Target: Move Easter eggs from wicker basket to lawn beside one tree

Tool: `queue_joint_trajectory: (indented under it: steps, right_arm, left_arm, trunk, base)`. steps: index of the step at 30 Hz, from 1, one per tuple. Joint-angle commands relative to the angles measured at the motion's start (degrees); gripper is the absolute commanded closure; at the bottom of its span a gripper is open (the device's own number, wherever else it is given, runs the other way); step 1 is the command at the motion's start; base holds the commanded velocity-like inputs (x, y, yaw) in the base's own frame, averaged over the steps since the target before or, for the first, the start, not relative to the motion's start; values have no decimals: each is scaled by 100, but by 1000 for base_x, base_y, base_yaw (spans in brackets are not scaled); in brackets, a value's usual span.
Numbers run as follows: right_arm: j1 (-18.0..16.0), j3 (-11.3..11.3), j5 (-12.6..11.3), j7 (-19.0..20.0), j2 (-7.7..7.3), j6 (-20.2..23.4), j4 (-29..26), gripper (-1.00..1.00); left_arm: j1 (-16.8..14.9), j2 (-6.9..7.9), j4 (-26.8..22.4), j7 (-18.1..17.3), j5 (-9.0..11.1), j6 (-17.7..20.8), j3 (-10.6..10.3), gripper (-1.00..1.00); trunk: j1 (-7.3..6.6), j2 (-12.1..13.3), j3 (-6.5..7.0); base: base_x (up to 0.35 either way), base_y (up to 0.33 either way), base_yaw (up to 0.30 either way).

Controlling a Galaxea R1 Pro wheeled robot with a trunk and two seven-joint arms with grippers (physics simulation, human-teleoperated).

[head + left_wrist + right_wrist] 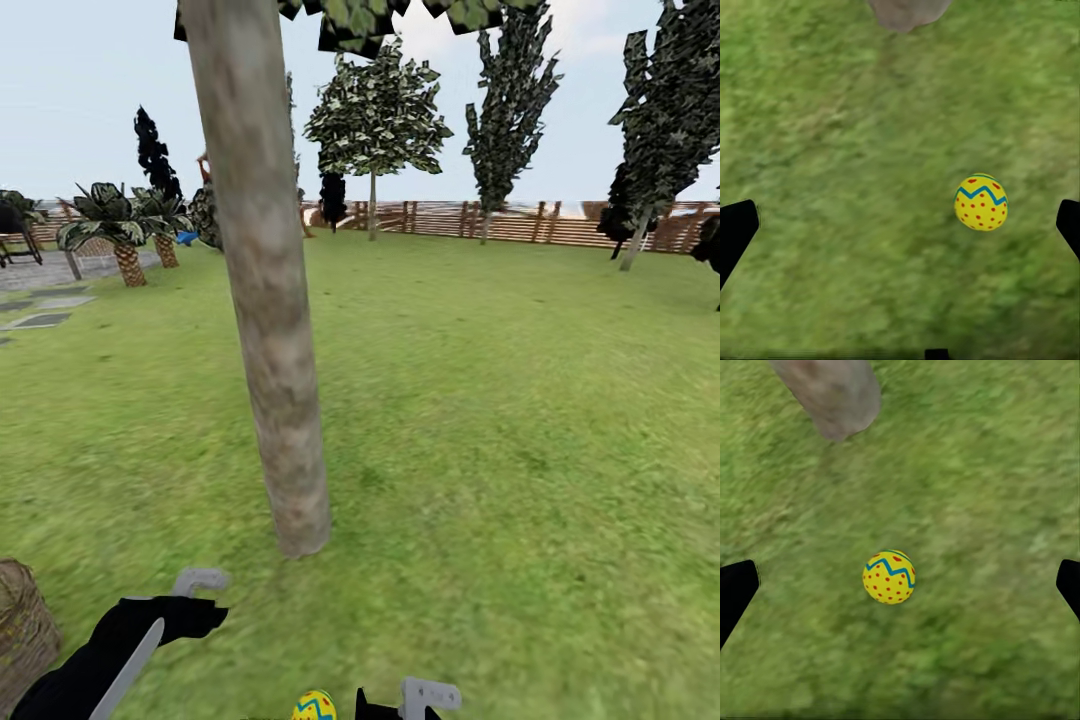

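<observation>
One egg [889, 577] on lawn [500, 400], near tree [265, 300]

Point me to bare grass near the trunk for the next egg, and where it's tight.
Free: lawn right of the trunk, open back to the fence; also the strip between the trunk base and the egg, seen bare from both wrists. Tight: the near edge, where left gripper, egg, right gripper and basket bunch up.

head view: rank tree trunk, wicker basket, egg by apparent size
1. Tree trunk, largest by far, though it stands close to the camera.
2. Wicker basket, cut off by the frame edge, so its full size is unsure.
3. Egg, smallest, also cropped.
</observation>
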Motion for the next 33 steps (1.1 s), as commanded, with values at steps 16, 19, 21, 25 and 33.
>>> queue_joint_trajectory:
  steps: [16,19,21,25,33]
  right_arm:
    - [0,6,-22,-31,11,24,1,-100]
    - [-2,6,-20,-31,14,24,7,-100]
    - [-1,6,-20,-31,13,24,11,-100]
    - [-1,9,-19,-31,19,24,37,-100]
    - [0,18,1,-31,35,24,128,-100]
  left_arm:
    - [-6,6,-5,16,22,21,-15,-100]
    - [-6,6,-8,13,22,25,-14,-100]
    - [-6,7,-5,15,22,22,-12,-100]
    - [-6,5,-6,15,20,22,-12,-100]
    - [-6,5,-7,19,22,23,-11,-100]
  trunk:
    - [-351,639,282]
    - [-417,759,336]
    - [-461,839,372]
    - [-549,1000,444]
    - [-725,1321,587]
  base:
    - [0,0,283]
    - [0,0,283]
    - [0,0,283]
    - [0,0,283]
    - [0,0,283]
